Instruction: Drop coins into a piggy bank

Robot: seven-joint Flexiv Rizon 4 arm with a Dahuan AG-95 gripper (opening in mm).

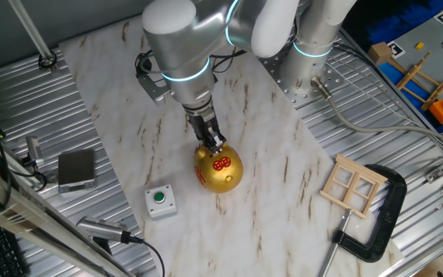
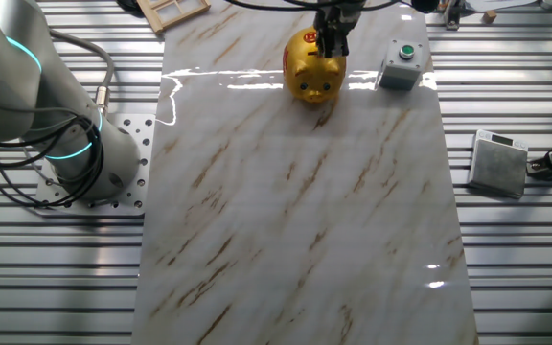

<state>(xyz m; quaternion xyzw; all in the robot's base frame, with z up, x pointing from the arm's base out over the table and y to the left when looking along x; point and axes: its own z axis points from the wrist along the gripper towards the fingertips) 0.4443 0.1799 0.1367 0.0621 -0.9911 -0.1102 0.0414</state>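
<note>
I saw no brand or legible writing anywhere; the only markings were red characters on the piggy bank [image 1: 219, 168], on its back and side, too small for me to read. The bank stood on the marble-patterned board [image 1: 283, 177], beside the small grey box with a green button [image 1: 159, 201].

My gripper [image 1: 213, 144] hung straight down over the pig's back, its tips at or just above the top of the gold body. I could not tell whether the fingers were apart or together, nor whether a coin sat between them; the dark tips merged in both views.

One fixed view gave me the arm's wrist and its glowing blue ring, a wooden window-frame piece [image 1: 350, 185] beside a black C-clamp [image 1: 381, 215], and a grey flat device [image 1: 76, 169] on the ribbed metal table [image 1: 344, 131]. The other fixed view showed the pig's snout and face turned towards the camera [image 2: 314, 67], the arm's base bolted to a perforated plate [image 2: 113, 172], and the button box [image 2: 400, 65] just beside the pig, apart from it.
</note>
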